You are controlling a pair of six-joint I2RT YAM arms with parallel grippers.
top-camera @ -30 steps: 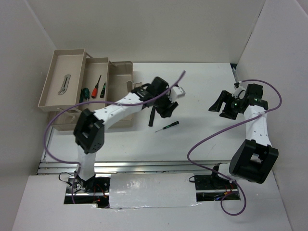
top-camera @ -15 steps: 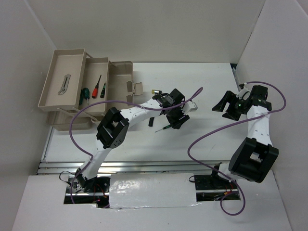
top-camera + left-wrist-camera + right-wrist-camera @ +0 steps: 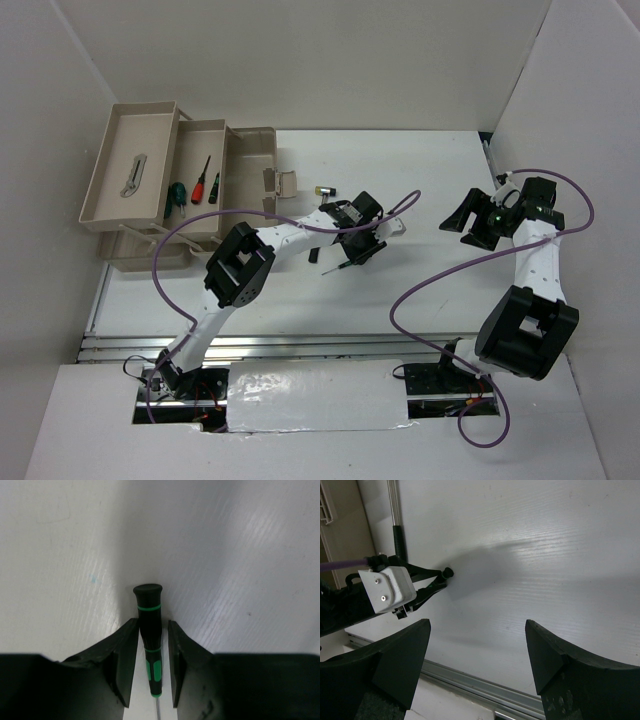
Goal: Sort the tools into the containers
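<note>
A black screwdriver with green bands [image 3: 148, 600] lies on the white table, and its shaft tip shows in the top view [image 3: 338, 266]. My left gripper [image 3: 358, 252] [image 3: 152, 624] is low over it. Its jaws straddle the handle closely, with a thin gap on the right side. My right gripper [image 3: 462, 225] [image 3: 477, 630] is wide open and empty, above the table to the right. The beige toolbox's left tray [image 3: 112, 190] holds a silver tool [image 3: 133, 175]. Its middle tray [image 3: 200, 135] holds red [image 3: 200, 185], black [image 3: 213, 188] and green-handled [image 3: 176, 195] screwdrivers. A black handle end [image 3: 313, 256] shows beside the left arm.
The toolbox's deeper base [image 3: 255, 150] and pale latch [image 3: 283, 183] stand behind the left arm. A small pale and dark object [image 3: 325, 190] lies behind the arm. White walls enclose the table. A metal rail [image 3: 300, 345] runs along the front edge. Purple cables loop over both arms.
My left arm dropped so its jaws now sit around the green-banded screwdriver. The right gripper shifted slightly and stays open.
</note>
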